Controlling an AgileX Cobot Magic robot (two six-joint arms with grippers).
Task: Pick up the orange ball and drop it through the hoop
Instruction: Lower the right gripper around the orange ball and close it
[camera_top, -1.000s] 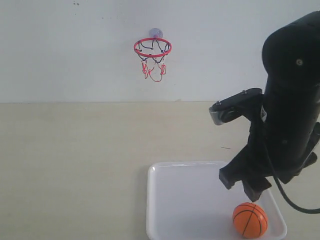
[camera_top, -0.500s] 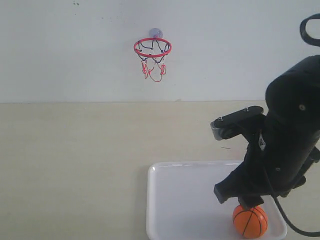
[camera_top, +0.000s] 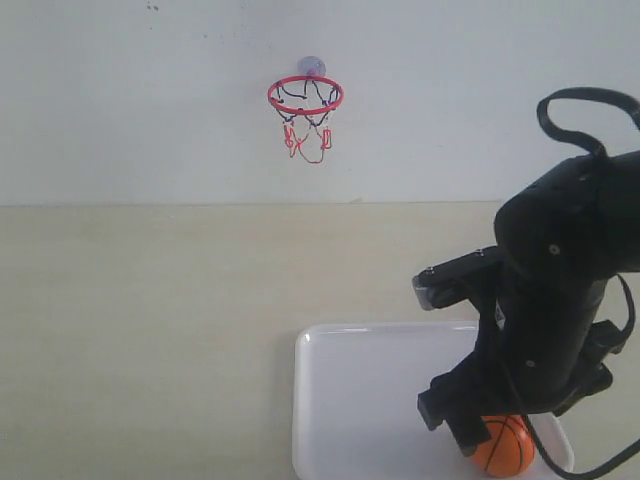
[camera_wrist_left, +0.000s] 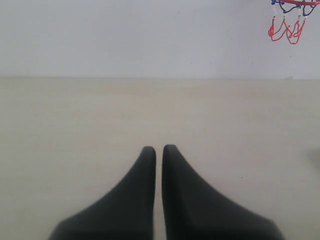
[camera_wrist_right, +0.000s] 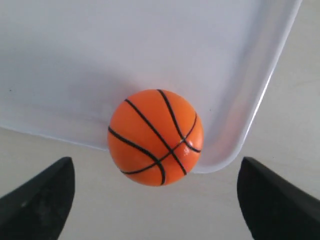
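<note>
The orange ball (camera_top: 507, 449) lies in the near right corner of a white tray (camera_top: 350, 400). My right gripper (camera_top: 468, 428) hangs open right over the ball and hides part of it. In the right wrist view the ball (camera_wrist_right: 155, 136) sits against the tray's rounded corner, and the gripper (camera_wrist_right: 156, 170) has one dark finger wide on each side, apart from the ball. The hoop (camera_top: 305, 97), with its red ring and net, is fixed high on the white wall. My left gripper (camera_wrist_left: 159, 149) is shut with nothing in it, held well above the bare tabletop; the hoop's net (camera_wrist_left: 286, 26) shows far off.
The tray's raised rim (camera_wrist_right: 260, 95) curves close round the ball. A beige tabletop (camera_top: 150, 320) spreads to the left of the tray and back to the wall. The right arm's black cable (camera_top: 585, 110) loops above its wrist.
The right arm has come down and slightly left over the tray corner, bringing its open gripper from above the ball to around it. The ball, hoop and tray have not moved.
</note>
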